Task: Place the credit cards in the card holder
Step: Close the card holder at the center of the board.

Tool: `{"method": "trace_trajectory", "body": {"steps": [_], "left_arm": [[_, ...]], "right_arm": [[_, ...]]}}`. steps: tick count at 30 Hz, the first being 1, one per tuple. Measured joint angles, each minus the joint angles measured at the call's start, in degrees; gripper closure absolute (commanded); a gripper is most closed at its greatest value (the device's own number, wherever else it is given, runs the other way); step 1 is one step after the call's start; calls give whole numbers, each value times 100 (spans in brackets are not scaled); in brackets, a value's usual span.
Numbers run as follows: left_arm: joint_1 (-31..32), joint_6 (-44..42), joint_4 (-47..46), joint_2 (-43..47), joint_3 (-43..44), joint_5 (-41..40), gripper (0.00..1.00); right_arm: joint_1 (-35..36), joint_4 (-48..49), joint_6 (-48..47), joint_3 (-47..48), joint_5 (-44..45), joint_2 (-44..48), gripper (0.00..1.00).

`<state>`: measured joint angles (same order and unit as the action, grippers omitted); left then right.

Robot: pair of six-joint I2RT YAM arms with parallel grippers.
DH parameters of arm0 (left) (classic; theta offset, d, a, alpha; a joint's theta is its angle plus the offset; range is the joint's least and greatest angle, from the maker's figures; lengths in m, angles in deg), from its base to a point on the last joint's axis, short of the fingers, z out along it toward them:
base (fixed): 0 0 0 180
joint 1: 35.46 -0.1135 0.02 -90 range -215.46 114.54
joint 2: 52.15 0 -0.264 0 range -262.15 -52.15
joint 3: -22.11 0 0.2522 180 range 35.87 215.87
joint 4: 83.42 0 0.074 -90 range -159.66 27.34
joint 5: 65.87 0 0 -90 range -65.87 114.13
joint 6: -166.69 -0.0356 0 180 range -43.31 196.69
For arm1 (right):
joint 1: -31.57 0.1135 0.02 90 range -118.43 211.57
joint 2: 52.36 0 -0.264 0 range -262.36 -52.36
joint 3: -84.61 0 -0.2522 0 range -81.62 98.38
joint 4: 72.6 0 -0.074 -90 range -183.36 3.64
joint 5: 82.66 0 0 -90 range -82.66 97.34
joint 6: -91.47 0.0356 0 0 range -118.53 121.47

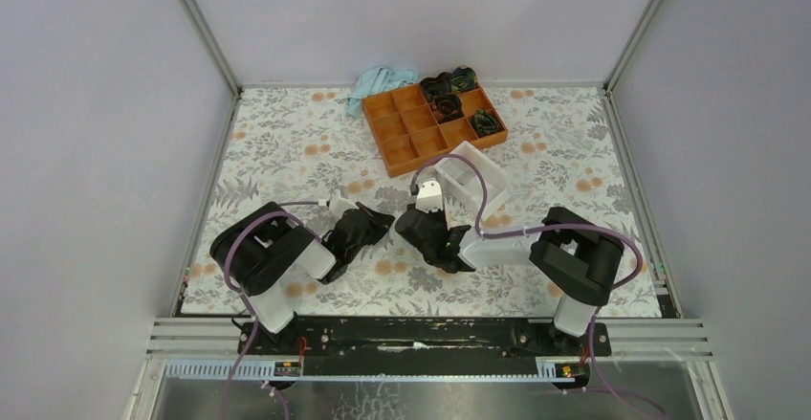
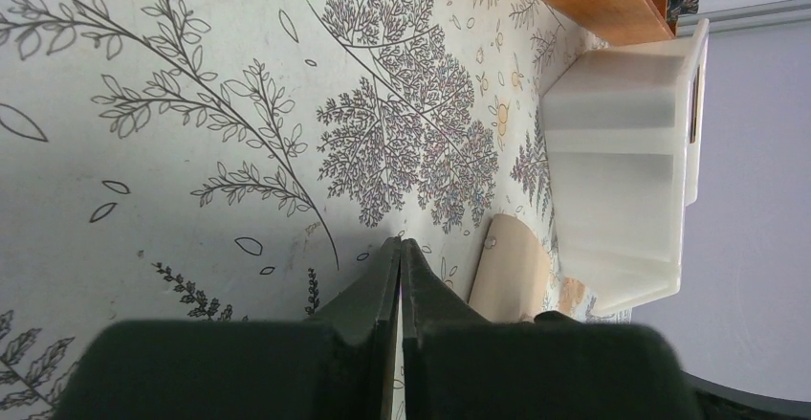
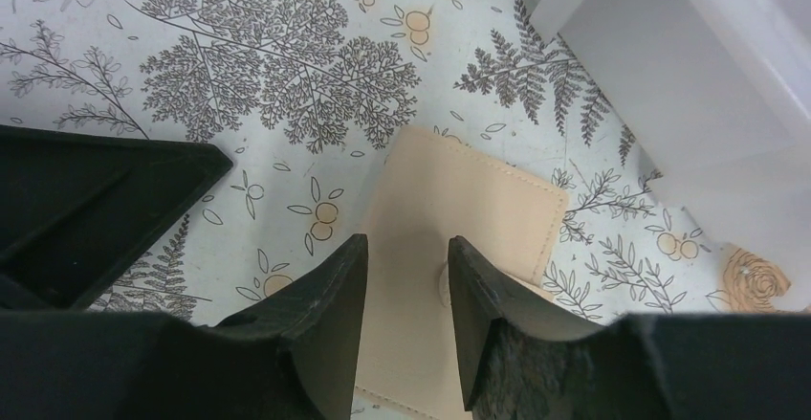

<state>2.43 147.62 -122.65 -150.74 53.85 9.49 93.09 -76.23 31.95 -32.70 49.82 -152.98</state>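
The card holder (image 3: 464, 195) lies flat and closed on the flowered cover of the bench (image 3: 287, 76), a plain tan rectangle with stitching along its edge. It sits near the middle of the bench, just beside a corner of a white plastic bin (image 3: 669, 66). From where I stand no credit card can be made out anywhere.

Right over the card holder hangs the right end effector (image 3: 406, 248). Its two dark fingers (image 3: 325, 324) stand apart with the tan leather showing in the gap between them, and something small and pale sits on the leather in that gap. Whether the tips rest on the leather or hover just above it, I cannot tell; they are not clamped on anything.

Just to the left, the left end effector (image 2: 401, 244) is low over the bench with its fingers pressed together and nothing between them. Its tip points toward the card holder's near edge, close to it but apart from it. In the overhead view the two end effectors nearly meet nose to nose.

Beyond the white bin, toward the back of the bench, stands an orange compartment tray (image 1: 421, 128), with dark items (image 1: 449, 85) in and by its far compartments. A crumpled light blue cloth (image 1: 378, 83) lies at the tray's far left corner.
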Motion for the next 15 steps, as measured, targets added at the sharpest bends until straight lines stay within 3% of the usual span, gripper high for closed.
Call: {"method": "trace_trajectory", "body": {"steps": [15], "left_arm": [[0,-538,315,350,72,55,92]], "right_arm": [[74,-393,-361,0,334,623,60]]}}
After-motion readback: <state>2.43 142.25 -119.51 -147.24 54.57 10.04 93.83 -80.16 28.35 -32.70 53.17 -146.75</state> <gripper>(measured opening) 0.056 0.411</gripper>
